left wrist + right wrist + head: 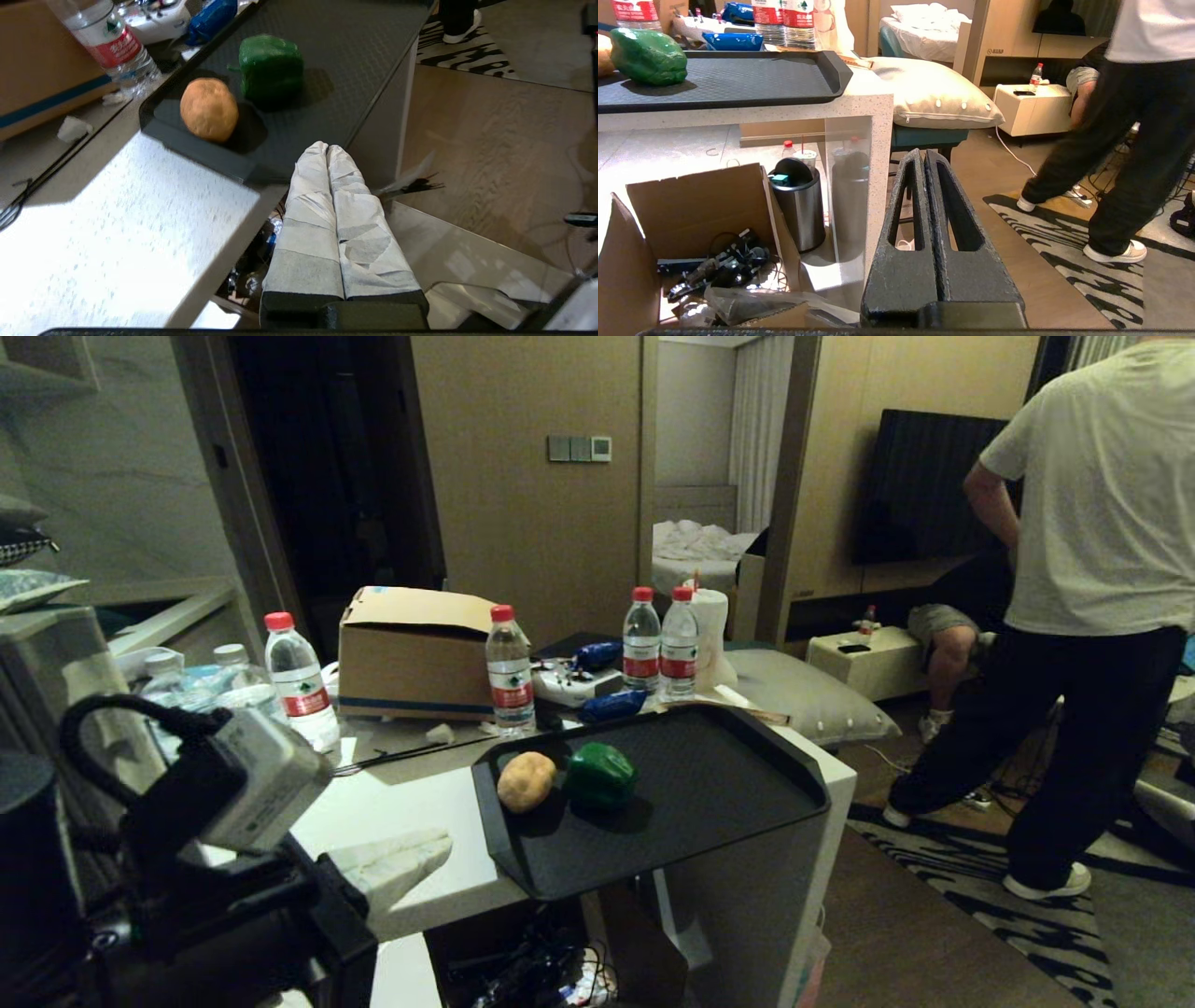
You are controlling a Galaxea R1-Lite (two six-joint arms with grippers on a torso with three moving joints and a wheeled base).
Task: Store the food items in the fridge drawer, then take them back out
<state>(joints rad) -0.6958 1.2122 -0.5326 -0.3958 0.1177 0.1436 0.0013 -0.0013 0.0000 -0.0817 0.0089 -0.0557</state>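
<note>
Just beyond the closed, empty left gripper (327,149) (taped white), the tan item (209,109) and green item (270,67) are seen on the dark tray (355,70); the right gripper (924,156) is pressed shut, empty.

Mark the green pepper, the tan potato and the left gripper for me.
green pepper (600,773): head view, middle of its body.
tan potato (526,781): head view, centre of its rounded top.
left gripper (327,150): left wrist view, tips of its shut, taped fingers, short of the tray.

Water bottles (510,665) and a cardboard box (413,651) flank a dark tray (709,784).
</note>
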